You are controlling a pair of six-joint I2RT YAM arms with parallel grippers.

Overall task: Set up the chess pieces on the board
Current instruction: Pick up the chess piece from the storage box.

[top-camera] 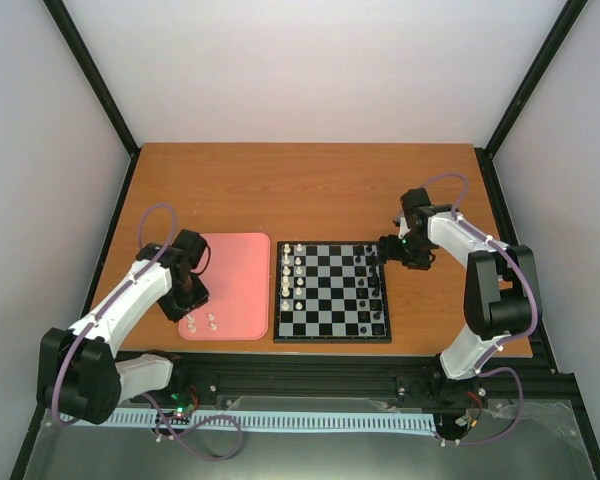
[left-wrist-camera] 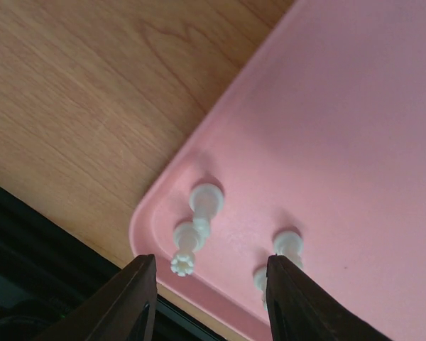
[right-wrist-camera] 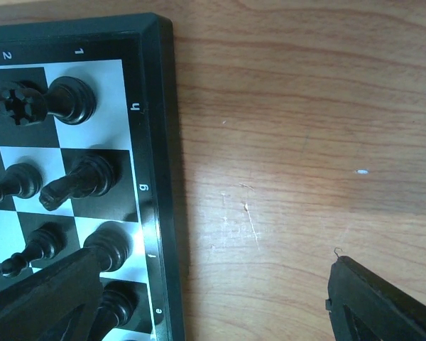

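The board (top-camera: 330, 339) lies at the table's middle. Several white chess pieces (top-camera: 292, 275) stand in its two left columns. Several more white pieces (top-camera: 202, 322) stand in the near left corner of the pink tray (top-camera: 235, 270). My left gripper (top-camera: 185, 300) hovers over that corner, open and empty. In the left wrist view the gripper (left-wrist-camera: 209, 302) shows white pieces (left-wrist-camera: 187, 245) between and just beyond its fingers. My right gripper (top-camera: 392, 250) is open and empty at the board's far right edge. In the right wrist view the gripper (right-wrist-camera: 213, 302) straddles the board's border (right-wrist-camera: 160, 142) and bare table.
Black pieces (top-camera: 373, 290) fill the board's two right columns and show close up in the right wrist view (right-wrist-camera: 74, 99). The tray (left-wrist-camera: 341, 142) reaches nearly to the table's near edge, with a black rail (left-wrist-camera: 28, 284) below. Wooden table (right-wrist-camera: 305, 142) lies right of the board.
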